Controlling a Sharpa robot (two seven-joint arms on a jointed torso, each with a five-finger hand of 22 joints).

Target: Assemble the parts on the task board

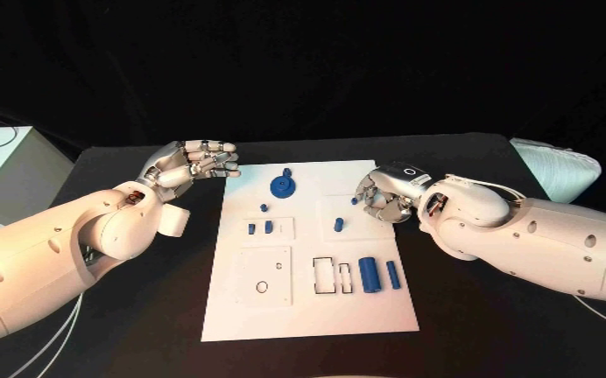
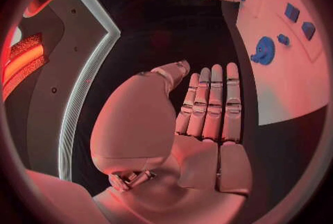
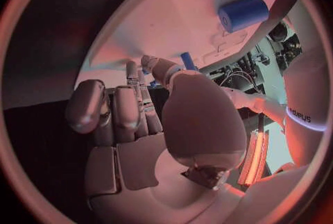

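Task board (image 1: 316,308): white plate lying flat in the middle of the black table (image 1: 151,325), between the 2 hands.
Parts: a blue round piece (image 1: 285,187) near the far edge; small blue pieces (image 1: 339,223) around mid-board; a thick blue cylinder (image 1: 369,274) and a thinner blue bar (image 1: 393,275) side by side near the right edge.
Left hand (image 1: 196,164): just off the board's far left corner, fingers straight and close together, grasping nothing.
Right hand (image 1: 385,194): over the board's right edge, fingers curled inward; no part visible in its grasp.
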